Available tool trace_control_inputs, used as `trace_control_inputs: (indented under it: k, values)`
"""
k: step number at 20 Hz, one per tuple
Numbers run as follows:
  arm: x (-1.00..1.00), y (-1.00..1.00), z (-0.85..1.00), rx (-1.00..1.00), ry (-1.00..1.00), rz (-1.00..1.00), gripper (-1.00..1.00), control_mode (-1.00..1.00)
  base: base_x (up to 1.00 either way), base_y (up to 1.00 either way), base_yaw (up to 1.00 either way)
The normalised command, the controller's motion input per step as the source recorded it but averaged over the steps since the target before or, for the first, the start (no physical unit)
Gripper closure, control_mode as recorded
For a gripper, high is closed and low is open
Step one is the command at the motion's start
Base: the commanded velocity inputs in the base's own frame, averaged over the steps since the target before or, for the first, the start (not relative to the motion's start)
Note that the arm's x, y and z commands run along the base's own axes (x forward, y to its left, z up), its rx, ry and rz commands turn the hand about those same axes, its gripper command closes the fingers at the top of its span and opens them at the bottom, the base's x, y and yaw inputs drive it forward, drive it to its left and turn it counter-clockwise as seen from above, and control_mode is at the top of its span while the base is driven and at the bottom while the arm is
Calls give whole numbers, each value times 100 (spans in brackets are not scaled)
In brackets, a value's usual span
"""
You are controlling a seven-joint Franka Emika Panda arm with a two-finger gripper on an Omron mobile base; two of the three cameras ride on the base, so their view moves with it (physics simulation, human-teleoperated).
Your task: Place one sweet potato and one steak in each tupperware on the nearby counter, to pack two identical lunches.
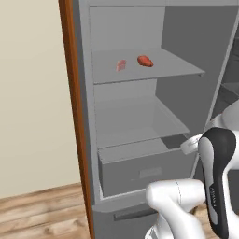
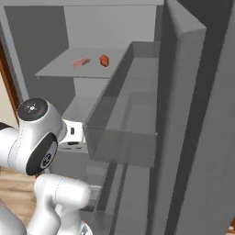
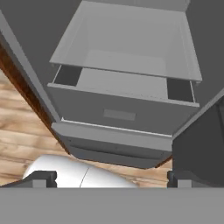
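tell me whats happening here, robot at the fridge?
The arm is in front of an open fridge with nothing in its grip. The gripper is open and points down toward the lower drawer. On the upper shelf lie one steak and, just beside it, one orange-red sweet potato, both untouched. So none of the food seen here has been picked up yet.
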Motion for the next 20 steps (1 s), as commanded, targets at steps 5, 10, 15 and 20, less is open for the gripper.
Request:
trace_control_inputs:
  k: [5, 10, 15, 20]
  values:
    - [0, 0, 0, 0, 0, 0, -100, 100, 89, 25, 0]
    - [17, 8, 0, 0, 0, 0, -100, -100, 40, 17, 0]
    - [29, 7, 28, 0, -4, 0, -100, -100, 0, 0, 0]
    - [26, 13, 45, 0, -6, 0, -100, -100, 0, 0, 0]
